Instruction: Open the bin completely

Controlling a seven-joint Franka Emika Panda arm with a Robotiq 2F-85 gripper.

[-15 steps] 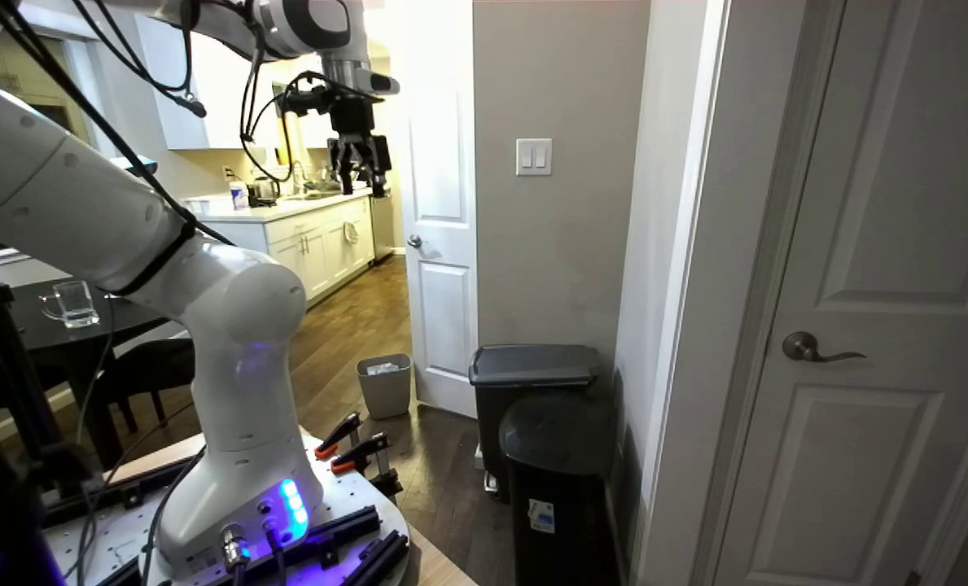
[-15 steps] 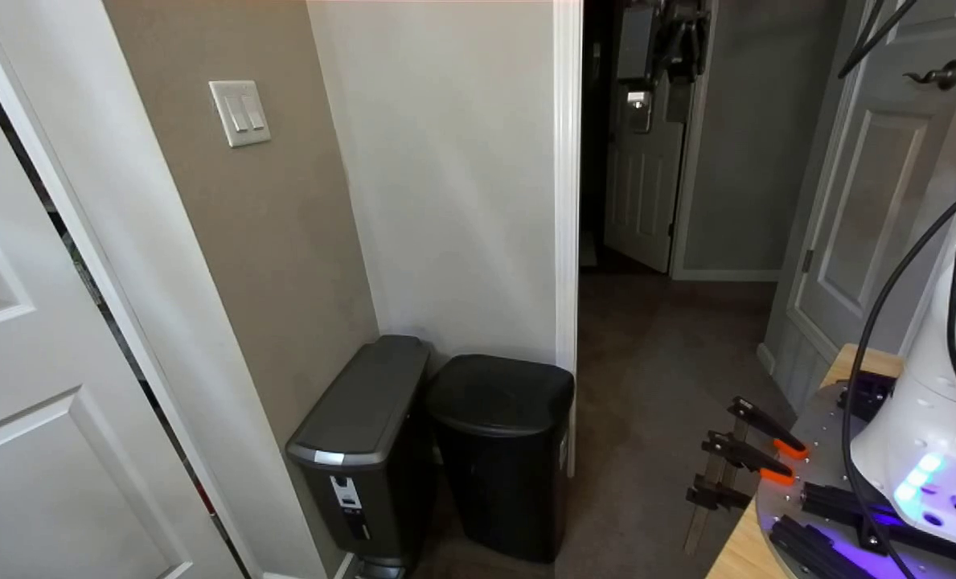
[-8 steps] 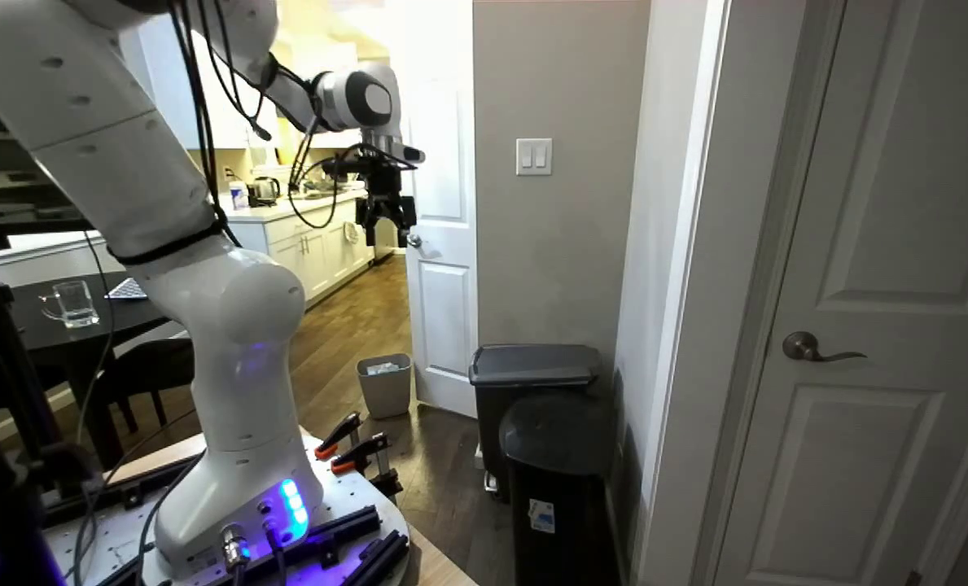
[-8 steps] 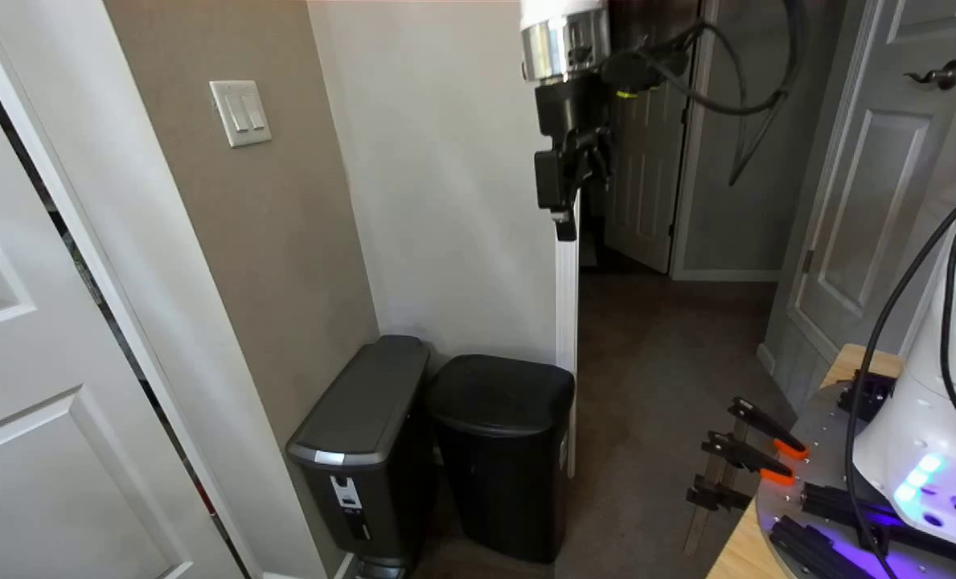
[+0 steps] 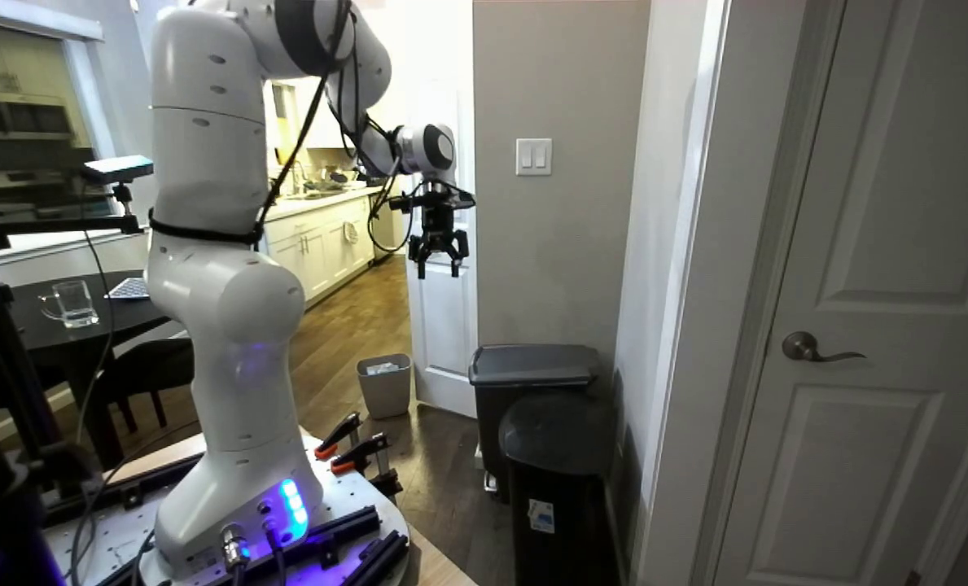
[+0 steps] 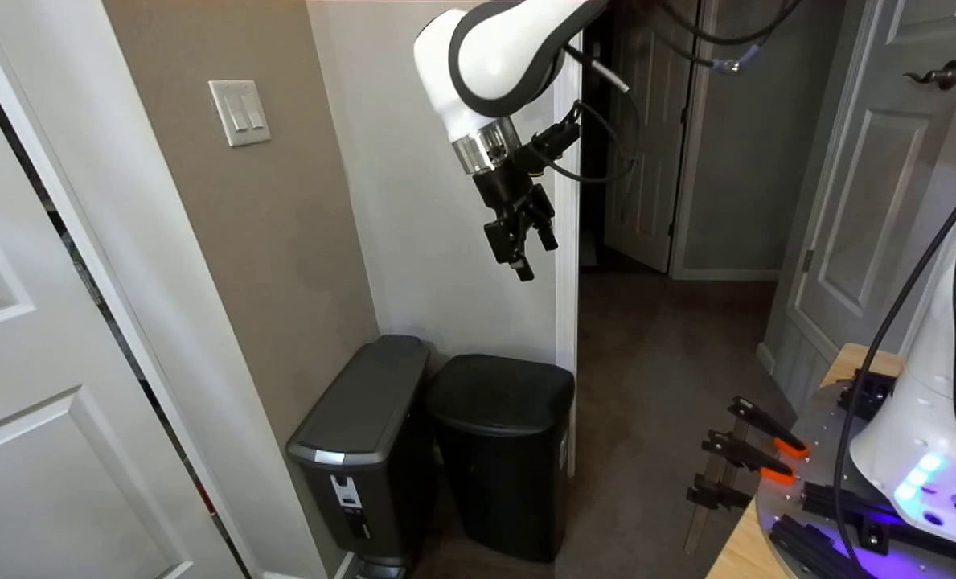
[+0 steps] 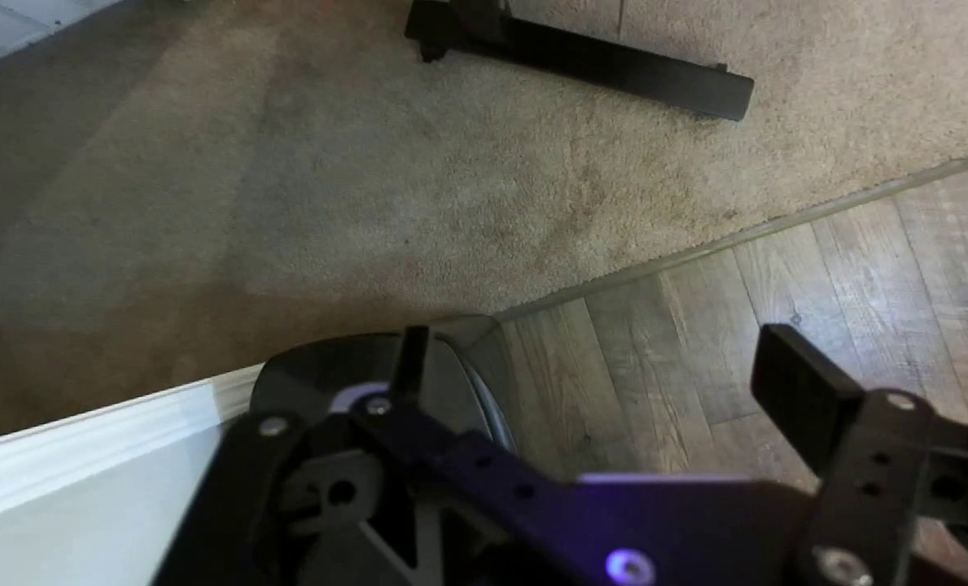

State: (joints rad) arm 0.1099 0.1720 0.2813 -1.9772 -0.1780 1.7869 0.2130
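Two tall lidded bins stand side by side in the wall corner, both with lids down. The black bin (image 6: 500, 466) is nearer the doorway; a dark bin with a flat grey lid (image 6: 365, 402) and a front pedal stands beside it. Which one the task's bin is, I cannot tell for certain. My gripper (image 6: 538, 259) hangs in the air well above the black bin's lid, pointing down and touching nothing. In an exterior view the gripper (image 5: 439, 272) is left of both bins and higher. The wrist view shows fingers (image 7: 805, 399) wide apart, a black lid (image 7: 321, 370) partly behind the left one.
A small grey wastebasket (image 5: 386, 389) stands on the floor by the white door (image 5: 443, 325). Clamps (image 5: 361, 448) stick out from the robot's table. Walls rise behind the bins. A black stand leg (image 7: 614, 69) lies across the carpet in the wrist view.
The arm has swung towards the bins and lowered; the gripper has come into fuller view above the black bin. Both bins and their lids are unchanged.
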